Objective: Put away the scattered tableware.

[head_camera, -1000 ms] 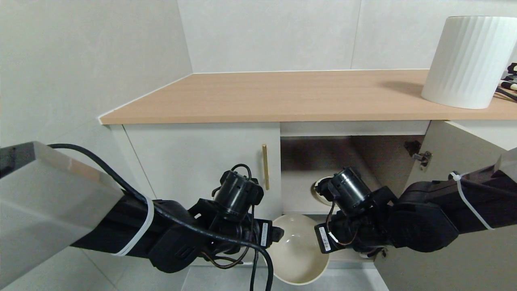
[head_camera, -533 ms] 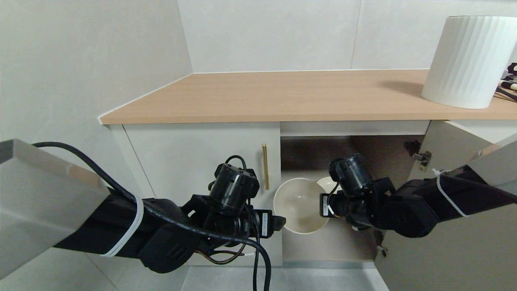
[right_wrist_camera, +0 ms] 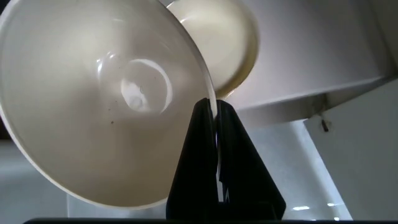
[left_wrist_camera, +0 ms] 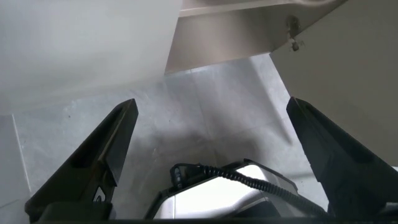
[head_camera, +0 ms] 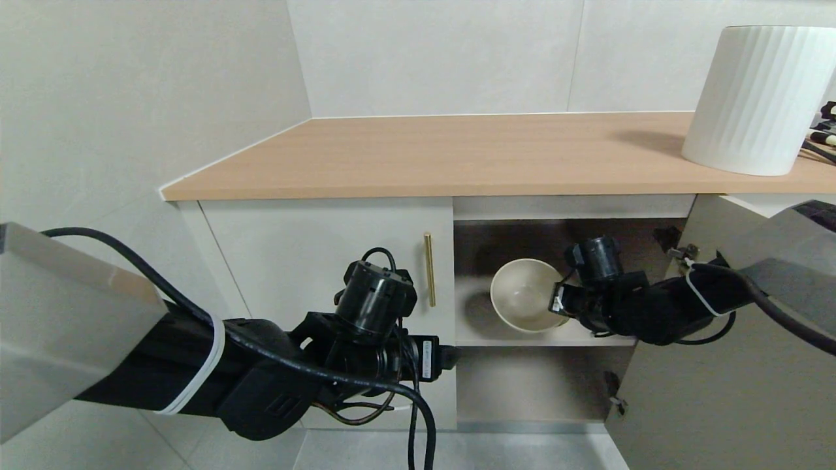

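Left tool [left_wrist_camera: 210, 107] hangs low in front of the closed cabinet door [head_camera: 313, 261]. Its fingers are spread wide with nothing in them, just floor [left_wrist_camera: 205, 143] underneath. Up and to its right is the door's brass handle [head_camera: 428, 269].

Past that, inside the open cabinet, the cream bowl [head_camera: 522, 303] is tipped up on edge with its mouth facing out, over the upper shelf [head_camera: 477, 339]. Can't really tell from here if its lower edge is touching the shelf.

The right tool [right_wrist_camera: 216, 112] is pinched tight on the bowl's rim, one finger inside and one outside, so the bowl sticks out to that tool's left. A second bowl [right_wrist_camera: 233, 43] sits close behind the held one.

To the right tool's right is the open door [head_camera: 686, 391]. Above it is the counter [head_camera: 457, 156], with a ribbed white container [head_camera: 757, 98] on it.

Handling-wise I'd say the bowl is stiff, glossy and slick, not heavy, but chippable. The rim is the only real place to grab it. A grip there lets the bowl swing, so I'd set it down gently and keep it off the other bowl.
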